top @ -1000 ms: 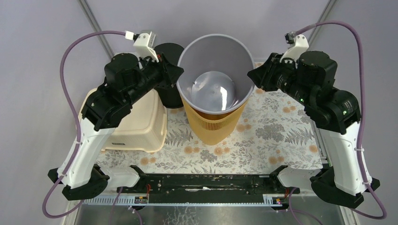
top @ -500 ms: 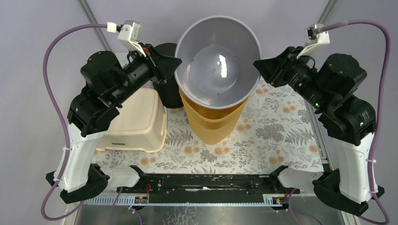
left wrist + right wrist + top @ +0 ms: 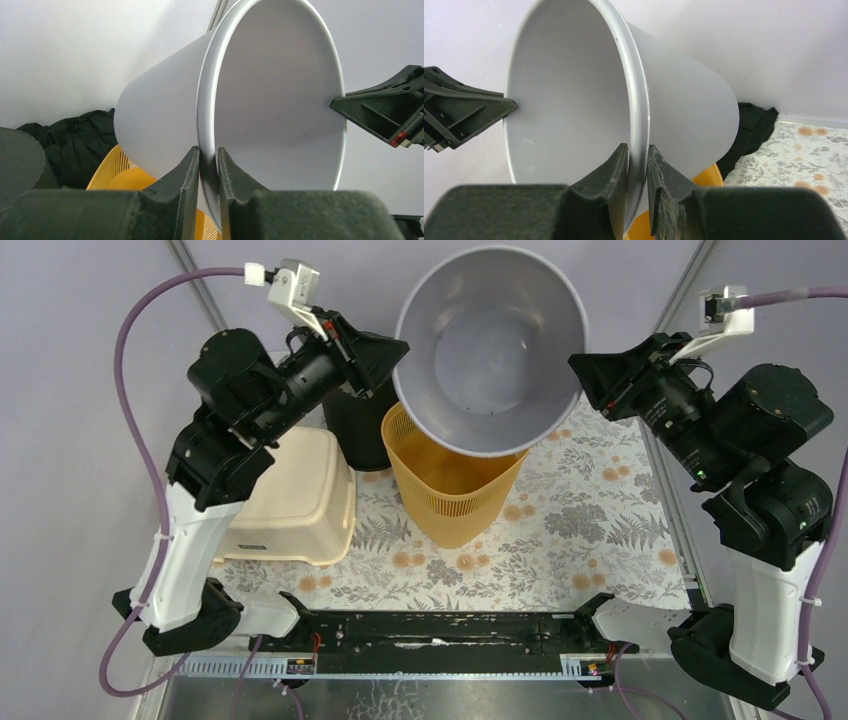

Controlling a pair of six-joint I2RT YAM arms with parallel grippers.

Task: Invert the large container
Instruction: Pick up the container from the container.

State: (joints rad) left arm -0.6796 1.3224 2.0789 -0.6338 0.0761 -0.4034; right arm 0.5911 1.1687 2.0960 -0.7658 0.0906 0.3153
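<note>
Observe the left fingers (image 3: 187, 170): they are nearly closed and pinch the rim of the grey bucket (image 3: 490, 350) on its left side. The right fingers (image 3: 616, 167) pinch the opposite rim the same way. The bucket hangs tilted, mouth toward the top camera, over the orange basket (image 3: 455, 495) on the worktop (image 3: 600, 530). You cannot tell whether its base is inside the basket. Count four containers: one bucket, one basket, one cream tub (image 3: 295, 500) and one black bin (image 3: 352, 435).
</note>
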